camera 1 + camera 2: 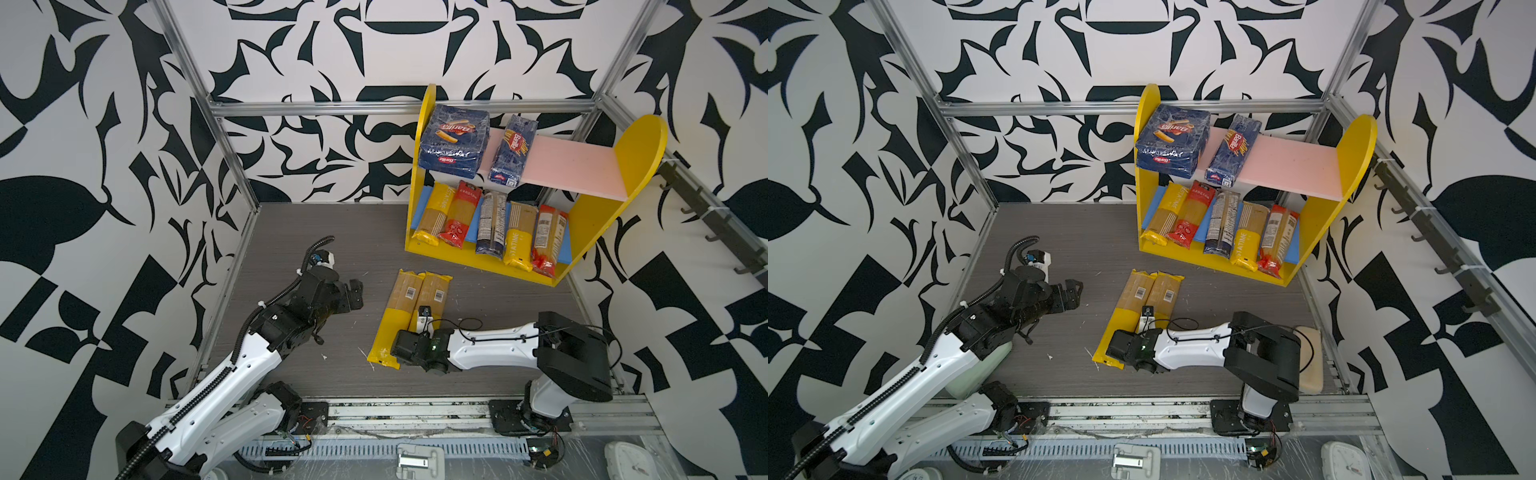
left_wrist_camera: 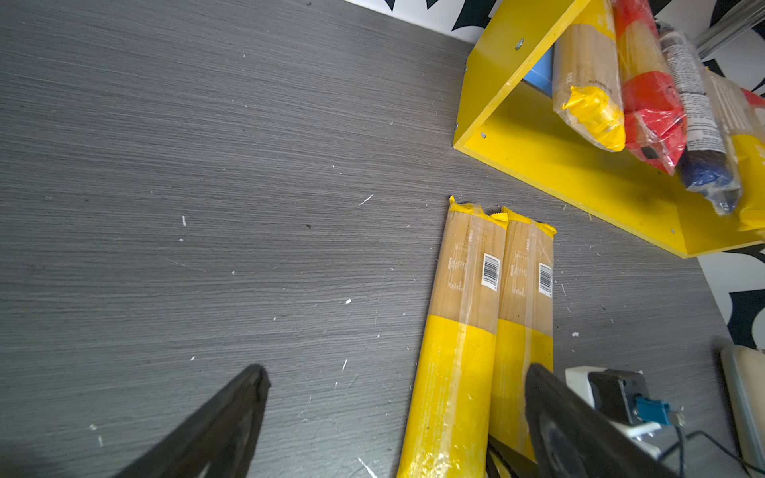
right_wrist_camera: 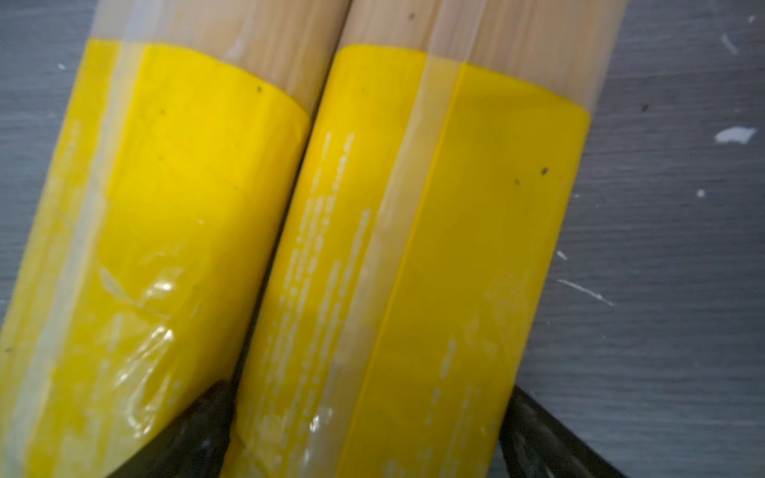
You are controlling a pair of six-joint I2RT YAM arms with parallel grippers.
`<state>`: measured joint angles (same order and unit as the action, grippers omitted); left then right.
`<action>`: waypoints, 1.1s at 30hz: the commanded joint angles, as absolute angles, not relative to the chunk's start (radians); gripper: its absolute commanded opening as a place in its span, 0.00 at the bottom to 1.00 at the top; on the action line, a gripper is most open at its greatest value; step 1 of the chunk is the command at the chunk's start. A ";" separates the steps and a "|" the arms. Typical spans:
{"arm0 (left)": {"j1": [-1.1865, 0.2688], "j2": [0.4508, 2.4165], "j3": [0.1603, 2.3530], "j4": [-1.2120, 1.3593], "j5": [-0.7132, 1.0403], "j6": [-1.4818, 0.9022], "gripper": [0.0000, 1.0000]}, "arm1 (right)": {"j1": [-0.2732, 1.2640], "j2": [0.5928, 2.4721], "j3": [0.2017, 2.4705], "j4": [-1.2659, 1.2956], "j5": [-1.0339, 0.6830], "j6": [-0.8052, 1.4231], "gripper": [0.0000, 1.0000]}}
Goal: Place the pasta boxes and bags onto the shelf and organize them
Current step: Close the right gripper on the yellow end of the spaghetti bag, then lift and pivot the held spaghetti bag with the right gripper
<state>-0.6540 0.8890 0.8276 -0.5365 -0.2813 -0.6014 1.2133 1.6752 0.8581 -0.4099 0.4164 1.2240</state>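
A yellow-ended spaghetti bag point(image 1: 434, 291) lies on the grey surface point(image 1: 311, 232) at lower centre of both top views. It touches its twin bag point(image 1: 397, 311), and both are well apart from the shelf point(image 1: 640, 149) at upper right. The right hand point(image 3: 368, 434) stands wide astride the first bag, with one finger point(image 3: 198, 418) in the seam between them. Closing could pinch or drag the twin. Held near its yellow end, the slick bag may sag and snag the shelf. The left hand point(image 1: 353, 296) gapes wide, empty.

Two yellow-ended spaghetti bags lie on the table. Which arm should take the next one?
Right. The right gripper is open with its fingers either side of one bag, and the shelf stands on that side. The left gripper is open too, but apart from both bags.
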 commanded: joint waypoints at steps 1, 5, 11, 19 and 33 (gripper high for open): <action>-0.647 0.861 0.807 -0.567 -0.273 -0.598 0.99 | 1.210 1.751 0.834 -0.386 0.364 1.283 1.00; -0.646 0.845 0.801 -0.574 -0.272 -0.597 0.99 | 1.210 1.778 0.804 -0.376 0.351 1.307 0.96; -0.644 0.838 0.791 -0.578 -0.269 -0.595 0.99 | 1.212 1.779 0.712 -0.353 0.328 1.367 0.60; -0.643 0.833 0.788 -0.586 -0.267 -0.592 0.99 | 1.225 1.723 0.663 -0.370 0.331 1.370 0.11; -0.643 0.816 0.818 -0.614 -0.286 -0.594 0.99 | 1.265 1.593 0.927 -0.747 0.495 1.261 0.00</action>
